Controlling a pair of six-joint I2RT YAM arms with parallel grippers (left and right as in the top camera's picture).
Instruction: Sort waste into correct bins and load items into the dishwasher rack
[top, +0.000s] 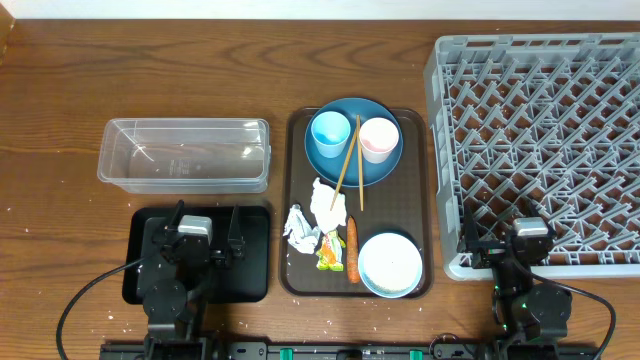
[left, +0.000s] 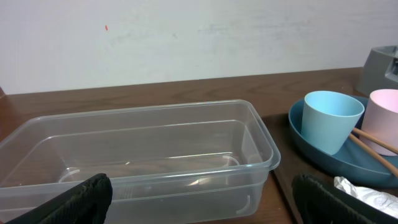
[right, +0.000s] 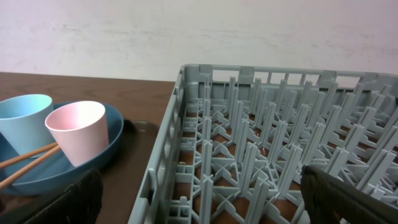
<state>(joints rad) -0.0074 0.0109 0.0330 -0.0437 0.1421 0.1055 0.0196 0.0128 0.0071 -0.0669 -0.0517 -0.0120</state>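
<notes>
My left gripper (top: 207, 222) is open over the black tray (top: 255, 262), facing the empty clear tub (left: 143, 155). My right gripper (right: 205, 199) is open at the near-left corner of the grey dishwasher rack (top: 540, 120), with nothing between its fingers. The blue plate (top: 352, 172) carries a light-blue cup (top: 328, 135), a pink cup (top: 379, 139) and two chopsticks (top: 347, 160). Below it lie white paper scraps (top: 325, 197), a yellow-green wrapper (top: 329, 250), a carrot (top: 352, 248) and a pale bowl (top: 390, 265).
The plate, waste and bowl all rest on a brown serving tray (top: 296, 160) between the bins and the rack. The clear tub (top: 185, 153) stands behind the black tray. A pale wall closes off the far side of the wooden table (top: 60, 90).
</notes>
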